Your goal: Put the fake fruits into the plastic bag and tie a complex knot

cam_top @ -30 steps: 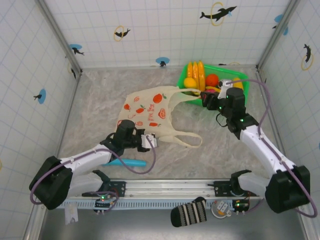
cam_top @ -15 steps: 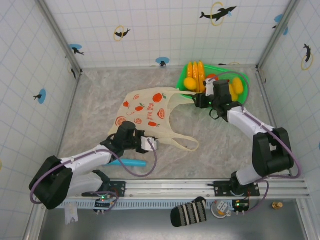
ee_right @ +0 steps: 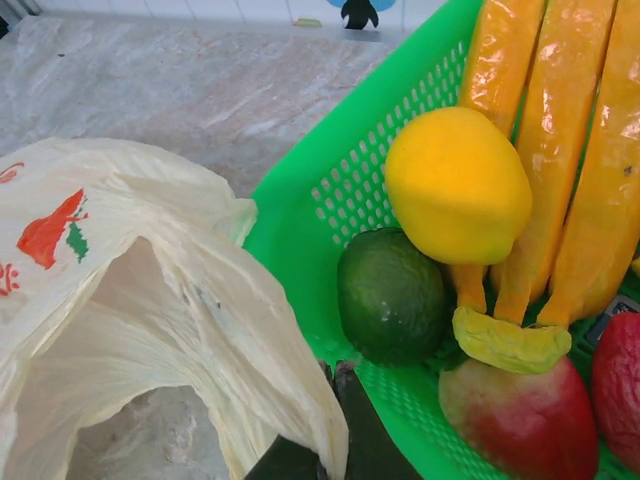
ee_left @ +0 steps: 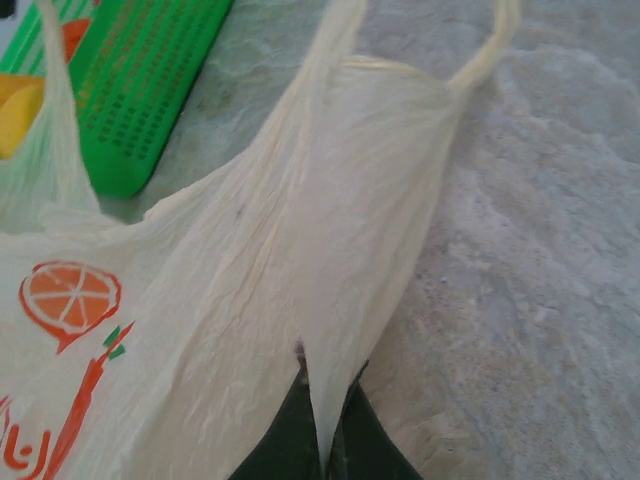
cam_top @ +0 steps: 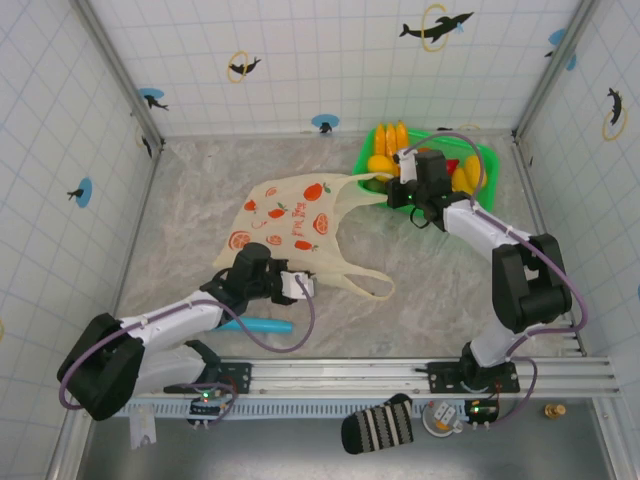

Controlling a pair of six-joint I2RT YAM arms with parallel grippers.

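Bag (cam_top: 290, 225) is being held open for the fruits (ee_right: 458, 185): left claw (ee_left: 325, 445) and right claw (ee_right: 330, 445) are each clamping its thin film.

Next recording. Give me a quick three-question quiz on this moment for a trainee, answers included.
1. Which pincer pinches the plastic bag? A the left pincer, B the right pincer, C both.
2. Where do the fake fruits lie?
3. True or false: the bag is already knotted shut.

Key
1. C.
2. In the green basket.
3. False. The right wrist view shows its mouth gaping open.
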